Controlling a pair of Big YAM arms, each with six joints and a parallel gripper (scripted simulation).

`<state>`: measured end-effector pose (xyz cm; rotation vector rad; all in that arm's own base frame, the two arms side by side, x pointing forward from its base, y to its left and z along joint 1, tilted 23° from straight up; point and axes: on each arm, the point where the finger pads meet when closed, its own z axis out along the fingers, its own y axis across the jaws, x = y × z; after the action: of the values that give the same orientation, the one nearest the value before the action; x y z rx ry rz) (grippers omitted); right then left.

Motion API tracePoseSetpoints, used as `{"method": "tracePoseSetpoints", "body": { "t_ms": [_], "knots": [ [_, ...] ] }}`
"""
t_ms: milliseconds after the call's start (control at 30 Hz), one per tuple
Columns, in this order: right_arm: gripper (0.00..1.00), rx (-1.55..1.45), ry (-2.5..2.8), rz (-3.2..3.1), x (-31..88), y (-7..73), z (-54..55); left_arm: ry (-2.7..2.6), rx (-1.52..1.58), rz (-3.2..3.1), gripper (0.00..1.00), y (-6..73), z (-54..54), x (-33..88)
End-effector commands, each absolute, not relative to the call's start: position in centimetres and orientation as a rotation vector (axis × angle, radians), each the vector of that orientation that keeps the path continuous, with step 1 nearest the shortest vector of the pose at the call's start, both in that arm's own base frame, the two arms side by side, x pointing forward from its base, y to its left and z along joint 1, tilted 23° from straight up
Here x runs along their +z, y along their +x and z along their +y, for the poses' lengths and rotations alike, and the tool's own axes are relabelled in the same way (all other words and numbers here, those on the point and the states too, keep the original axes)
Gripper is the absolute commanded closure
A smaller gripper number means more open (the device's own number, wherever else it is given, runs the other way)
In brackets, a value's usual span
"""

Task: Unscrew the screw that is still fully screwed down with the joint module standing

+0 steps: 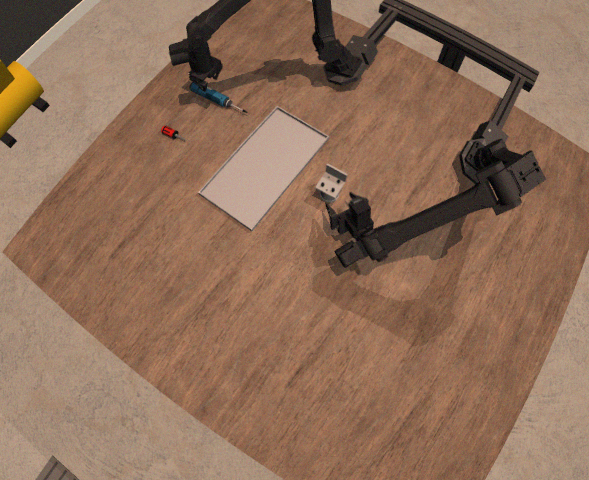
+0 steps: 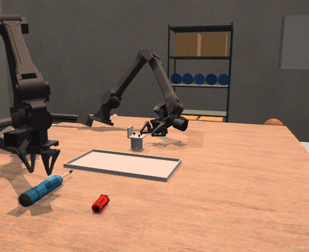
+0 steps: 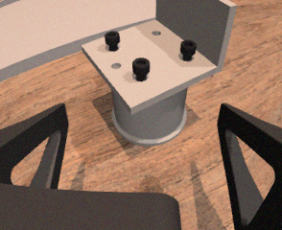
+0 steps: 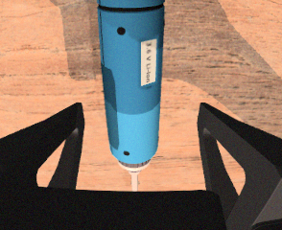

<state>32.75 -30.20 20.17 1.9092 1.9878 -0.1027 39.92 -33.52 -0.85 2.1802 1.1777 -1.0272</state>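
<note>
The joint module [image 2: 136, 144] [image 3: 151, 120] stands upright with the bracket [image 1: 336, 172] [image 2: 130, 132] [image 3: 199, 34] on top. In the left wrist view three black screws, one at left [image 3: 112, 38], one in front [image 3: 141, 66] and one at right [image 3: 188, 49], stand with heads above the plate. Two other holes show no raised head; their depth is unclear. My left gripper [image 1: 340, 200] [image 2: 147, 134] [image 3: 142, 113] is open and empty beside the module. The electric screwdriver [image 1: 209, 95] [image 2: 45, 187] [image 4: 131, 86] lies on the table. My right gripper [image 2: 40, 172] [image 4: 140, 112] is open above it.
A shallow tray [image 1: 263, 167] [image 2: 121, 164] lies between the module and the electric screwdriver. A small red screwdriver [image 1: 169, 132] [image 2: 100, 203] lies near the electric one. The left arm [image 1: 428, 217] reaches low over the table.
</note>
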Motion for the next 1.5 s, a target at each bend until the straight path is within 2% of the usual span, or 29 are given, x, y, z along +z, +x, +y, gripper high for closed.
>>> {"method": "tracePoseSetpoints", "body": {
  "t_ms": [0,967,1200,1467],
  "knots": [
    [0.35,-0.094,1.856,1.928,24.2,34.3,-30.8,2.180,-1.072,1.218,0.14,38.9,-33.4,-2.1],
    [0.35,-0.094,1.856,1.928,24.2,34.3,-30.8,2.177,-1.030,1.179,0.14,38.5,-35.7,5.3],
    [0.35,-0.094,1.856,1.928,24.2,34.3,-30.8,2.176,-1.050,1.205,0.14,38.6,-35.6,4.0],
    [0.35,-0.094,1.856,1.928,24.2,34.3,-30.8,2.180,-1.008,1.144,0.14,38.4,-37.5,8.7]
  ]
}}
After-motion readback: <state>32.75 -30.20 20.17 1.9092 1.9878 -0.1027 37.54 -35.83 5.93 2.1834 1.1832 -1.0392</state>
